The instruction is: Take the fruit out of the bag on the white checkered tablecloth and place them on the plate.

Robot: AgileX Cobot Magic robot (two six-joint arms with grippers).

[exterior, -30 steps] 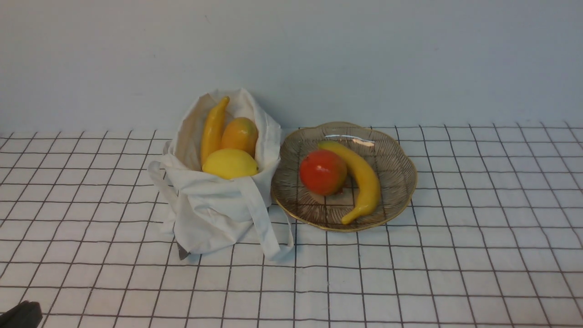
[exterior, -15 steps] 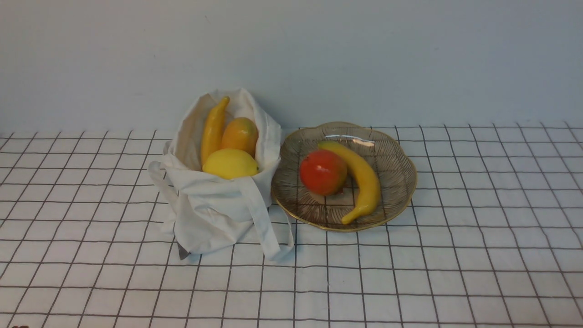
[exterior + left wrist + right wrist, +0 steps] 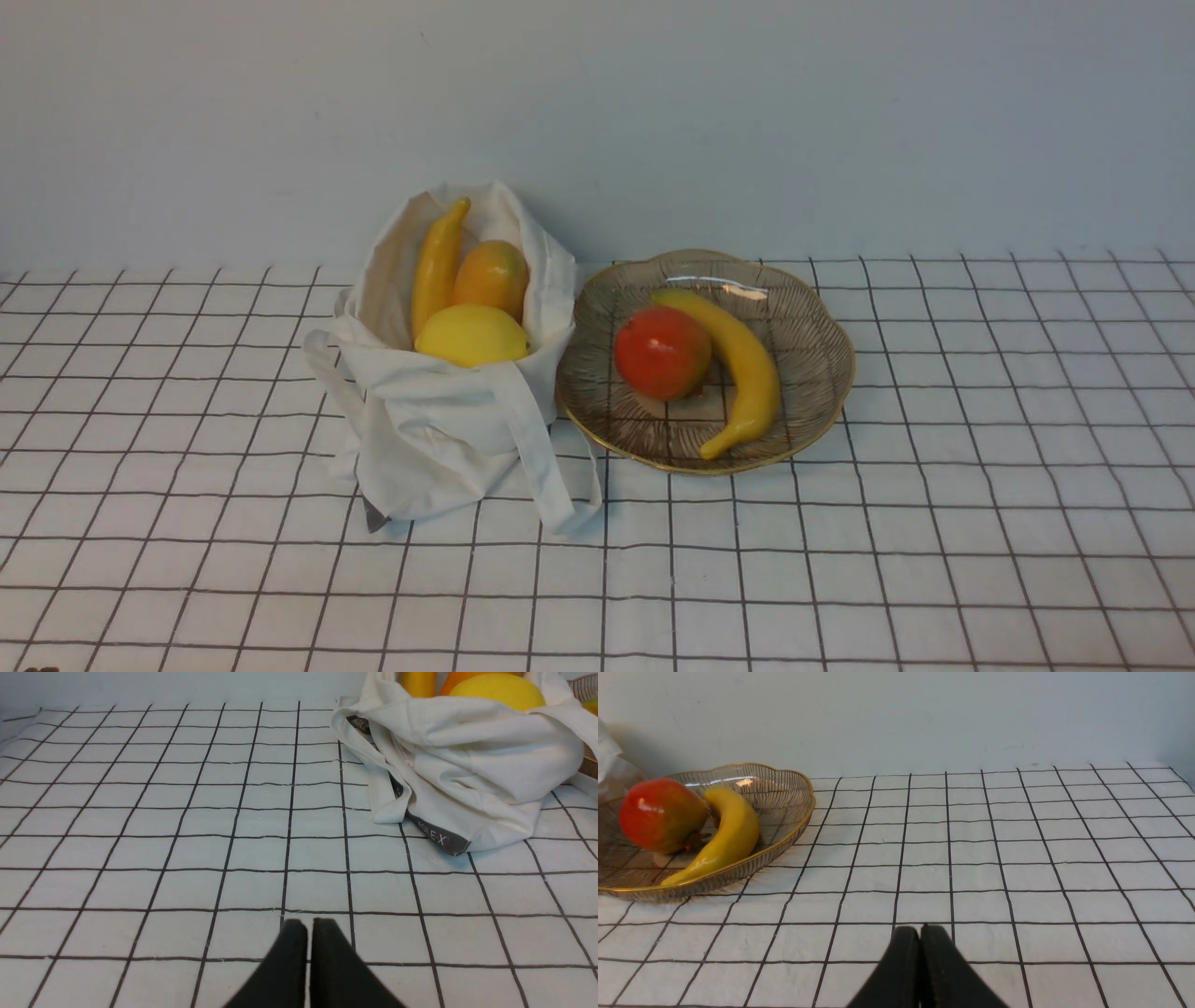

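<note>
White checkered tablecloth (image 3: 934, 523): covers whole surface.
Bag (image 3: 439, 439): soft, slumped, left of centre toward far edge; mouth open, likely shifts if tugged.
Plate (image 3: 822, 327): glass, fragile; just right of bag, touching it; holds banana (image 3: 742, 369) and red fruit (image 3: 661, 353).
In bag: second banana (image 3: 437, 266), mango (image 3: 493, 275), lemon (image 3: 471, 336); glossy, likely light, slippery; grip across middle.
Left gripper (image 3: 306, 928), right gripper (image 3: 920, 935): jaws closed, empty, low over cloth.
Change: dark shape at near left corner a second ago gone from front view.
</note>
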